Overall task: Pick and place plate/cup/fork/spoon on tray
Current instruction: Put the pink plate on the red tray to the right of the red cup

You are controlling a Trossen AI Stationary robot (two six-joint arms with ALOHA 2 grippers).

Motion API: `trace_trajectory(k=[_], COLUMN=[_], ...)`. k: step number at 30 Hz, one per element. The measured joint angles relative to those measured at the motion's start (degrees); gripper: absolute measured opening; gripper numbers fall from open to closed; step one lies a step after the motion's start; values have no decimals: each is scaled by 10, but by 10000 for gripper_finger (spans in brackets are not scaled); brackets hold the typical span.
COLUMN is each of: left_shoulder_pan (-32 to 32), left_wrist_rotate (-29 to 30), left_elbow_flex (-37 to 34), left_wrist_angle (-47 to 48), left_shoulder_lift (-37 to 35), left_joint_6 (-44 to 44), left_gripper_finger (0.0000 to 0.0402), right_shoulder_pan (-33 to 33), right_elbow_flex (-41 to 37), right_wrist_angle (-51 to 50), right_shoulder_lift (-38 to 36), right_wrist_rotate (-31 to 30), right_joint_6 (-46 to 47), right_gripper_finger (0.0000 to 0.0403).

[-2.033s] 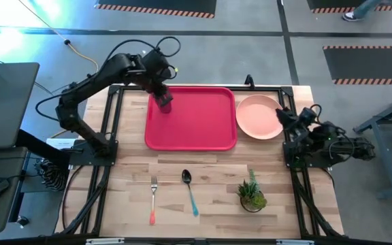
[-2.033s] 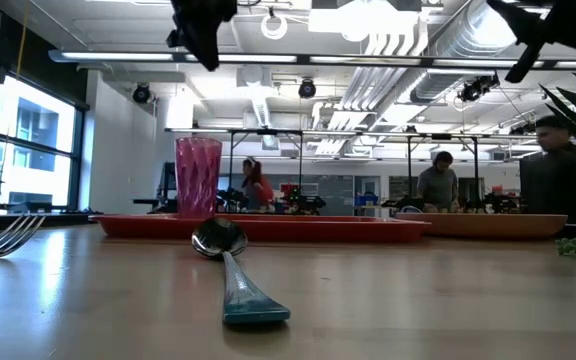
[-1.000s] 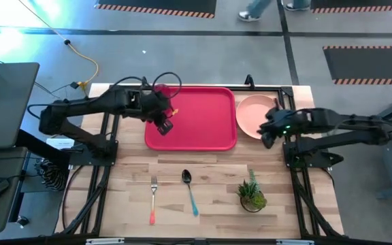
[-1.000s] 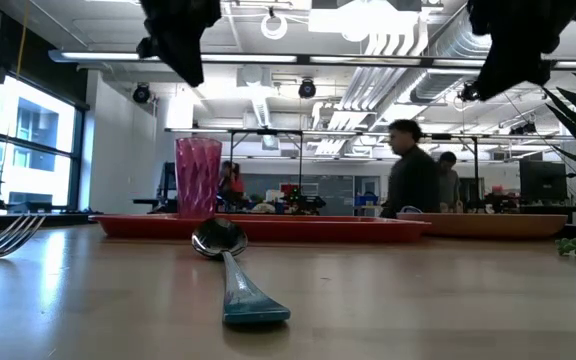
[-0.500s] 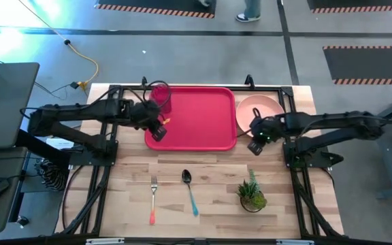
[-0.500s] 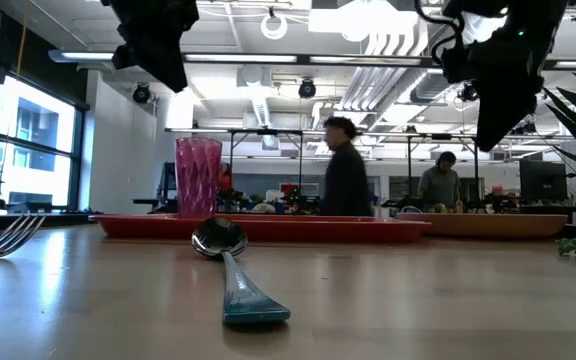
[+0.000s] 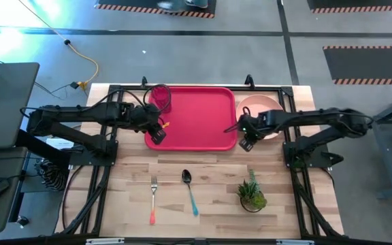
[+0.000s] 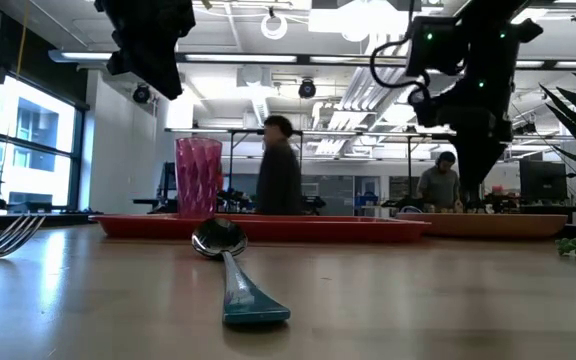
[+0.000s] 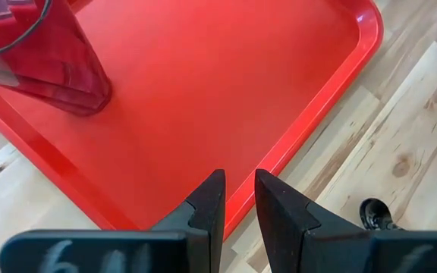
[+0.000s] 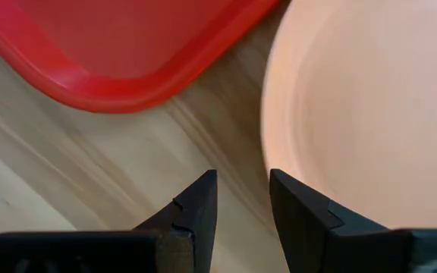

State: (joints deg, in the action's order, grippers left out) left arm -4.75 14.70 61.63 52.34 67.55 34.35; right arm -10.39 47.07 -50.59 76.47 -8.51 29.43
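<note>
The red tray [image 7: 203, 117] lies at the table's far middle. The red-pink cup [image 7: 160, 97] stands upright in its far left corner and also shows in the left wrist view [image 9: 51, 53]. The salmon plate [image 7: 264, 109] lies on the table right of the tray. The fork [image 7: 153, 197] and the teal-handled spoon [image 7: 189, 190] lie on the near part of the table. My left gripper [image 7: 156, 135] hangs over the tray's near left corner, slightly open and empty. My right gripper [image 7: 246, 143] is slightly open and empty, above the gap between the tray's near right corner [image 10: 112, 83] and the plate's rim [image 10: 279, 144].
A small potted plant [image 7: 252, 194] stands near the right front, close to the spoon. Bare wood lies between the tray and the cutlery. People move in the room beyond the table in the low view.
My right gripper has moved toward the table's left and come lower, from beside the plate's right edge to the gap by the tray's near right corner. My left gripper has drawn a little toward the near left, away from the cup, which stays upright on the tray.
</note>
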Motion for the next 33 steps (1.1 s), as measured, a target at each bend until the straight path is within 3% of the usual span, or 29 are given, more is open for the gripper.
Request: trace_trajectory(k=[20,30,33], left_shoulder_pan=[0,0,0], left_wrist_rotate=[0,0,0], left_elbow_flex=[0,0,0], left_wrist_angle=[0,0,0], left_shoulder_lift=[0,0,0], left_joint_6=[0,6,6], left_gripper_finger=[62,62,62], right_shoulder_pan=[-39,-39,-38], right_elbow_flex=[0,0,0], right_wrist_angle=[17,14,14], right_shoulder_lift=[114,143,141], right_wrist_rotate=[-8,-5,-6], right_joint_6=[-29,-19,-19], right_gripper_finger=[110,18,8])
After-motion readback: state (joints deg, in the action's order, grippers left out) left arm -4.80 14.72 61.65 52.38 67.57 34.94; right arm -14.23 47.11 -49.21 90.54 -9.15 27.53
